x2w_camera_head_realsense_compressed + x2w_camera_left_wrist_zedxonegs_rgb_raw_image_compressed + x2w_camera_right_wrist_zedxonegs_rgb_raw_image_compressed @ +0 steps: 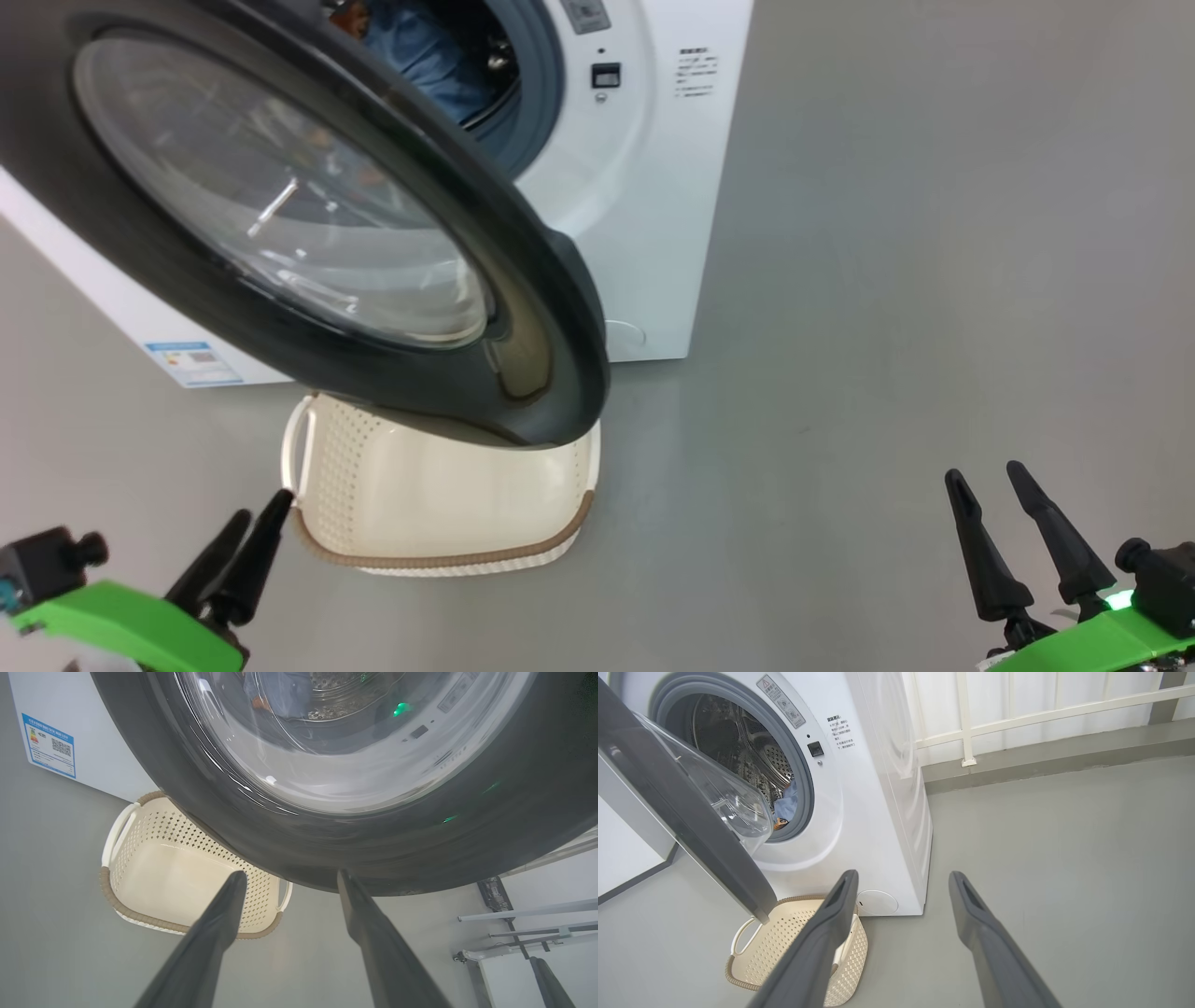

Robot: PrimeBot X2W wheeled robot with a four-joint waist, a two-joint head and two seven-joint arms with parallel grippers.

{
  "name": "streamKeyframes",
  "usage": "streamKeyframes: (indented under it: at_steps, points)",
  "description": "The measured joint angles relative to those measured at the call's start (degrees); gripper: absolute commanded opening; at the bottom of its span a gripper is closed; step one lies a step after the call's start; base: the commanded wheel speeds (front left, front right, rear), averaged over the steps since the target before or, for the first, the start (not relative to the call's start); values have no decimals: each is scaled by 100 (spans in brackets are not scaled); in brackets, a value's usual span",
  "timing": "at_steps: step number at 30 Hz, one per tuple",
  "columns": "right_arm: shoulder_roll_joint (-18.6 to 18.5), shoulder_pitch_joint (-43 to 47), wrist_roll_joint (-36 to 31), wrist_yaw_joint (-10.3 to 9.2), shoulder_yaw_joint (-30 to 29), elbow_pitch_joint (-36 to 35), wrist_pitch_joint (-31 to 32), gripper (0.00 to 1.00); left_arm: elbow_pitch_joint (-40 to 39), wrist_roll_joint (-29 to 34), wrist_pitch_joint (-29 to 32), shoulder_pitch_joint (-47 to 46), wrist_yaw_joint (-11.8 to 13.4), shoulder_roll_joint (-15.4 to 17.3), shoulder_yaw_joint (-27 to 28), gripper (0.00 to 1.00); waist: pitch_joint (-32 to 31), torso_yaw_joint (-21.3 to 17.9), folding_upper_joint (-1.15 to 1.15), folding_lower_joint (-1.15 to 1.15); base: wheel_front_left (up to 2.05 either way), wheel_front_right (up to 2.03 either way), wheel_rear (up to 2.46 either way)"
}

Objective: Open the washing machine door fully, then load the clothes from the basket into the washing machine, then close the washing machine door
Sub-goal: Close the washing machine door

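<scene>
The door [308, 215] hangs open in the upper left of the head view, swung out from the washer [653, 168] and tilted over the basket [448, 562]. Its black rim hides the back of the basket. The basket sits on the grey floor [887, 280] at the bottom middle, right in front of the washer, and its cream bottom shows. The clothes [420, 56] are in the drum [733, 737] at the top of the frame, a blue lump behind the door. In the right wrist view a bit of orange shows on the blue cloth, low in the drum.

The left gripper [263, 506] is at the lower left, its tips [273, 511] just beside the basket's left corner. In its own wrist view its 2 fingers [210, 933] stand wide apart, holding nothing. The right gripper [984, 471] is at the lower right, well apart from the basket, fingers wide and holding nothing
</scene>
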Motion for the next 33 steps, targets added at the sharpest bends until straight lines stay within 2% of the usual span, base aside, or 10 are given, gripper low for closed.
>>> streamKeyframes:
  at_steps: [6, 11, 20, 28, 33]
  points:
    - [-3, 107, 0, 0, -27, 0, 0, 100, 328, 291, -990, 42, -1, 246, -475, 100, -42, -195, 0, 0, 0, 0, 0]
    - [-4, 141, 0, 0, -70, -5, 0, 100, 594, 738, -1238, 94, -1, 252, -566, 100, -98, -355, 0, 0, 0, 0, 0]
    - [1, 224, 0, 0, -108, -20, 0, 100, 656, 2497, -1254, 508, -1, -494, 539, 100, -188, -536, 0, 0, 0, 0, 0]
    - [1, 224, 0, 0, -142, -16, 0, 100, 387, 4114, -1265, 890, -2, -1199, 1483, 100, -213, -582, 0, 0, 0, 0, 0]
    - [3, 221, 0, 0, -145, -13, 0, 100, 244, 4840, -1265, 1094, -2, -1582, 1879, 100, -224, -576, 0, 0, 0, 0, 0]
